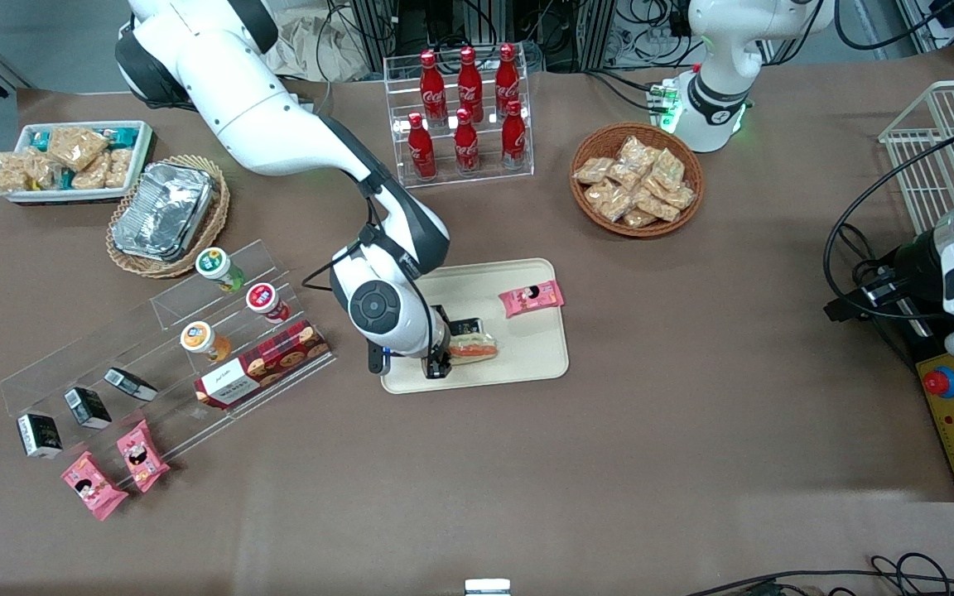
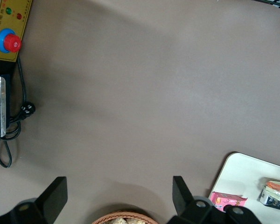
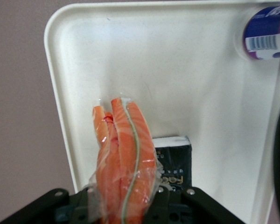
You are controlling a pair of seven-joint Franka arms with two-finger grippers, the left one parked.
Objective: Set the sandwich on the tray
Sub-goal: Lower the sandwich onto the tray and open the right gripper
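The sandwich (image 1: 477, 348), a wrapped wedge with orange and green filling, sits low over the cream tray (image 1: 527, 352), close to the tray's edge nearest the front camera. My right gripper (image 1: 442, 358) is shut on the sandwich's wide end, at the tray's corner toward the working arm. In the right wrist view the sandwich (image 3: 123, 154) sticks out from between the gripper (image 3: 123, 207) fingers, a small black box beside it on the tray (image 3: 186, 74). Whether the sandwich touches the tray I cannot tell. The parked arm's view also shows the sandwich (image 2: 275, 192) on or over the tray (image 2: 242, 170).
A pink snack packet (image 1: 532, 298) lies on the tray, farther from the camera than the sandwich. An acrylic shelf with bottles and a cookie box (image 1: 262, 364) stands beside the gripper. A cola rack (image 1: 464, 112), a snack basket (image 1: 637, 178) and a foil container (image 1: 164, 211) stand farther back.
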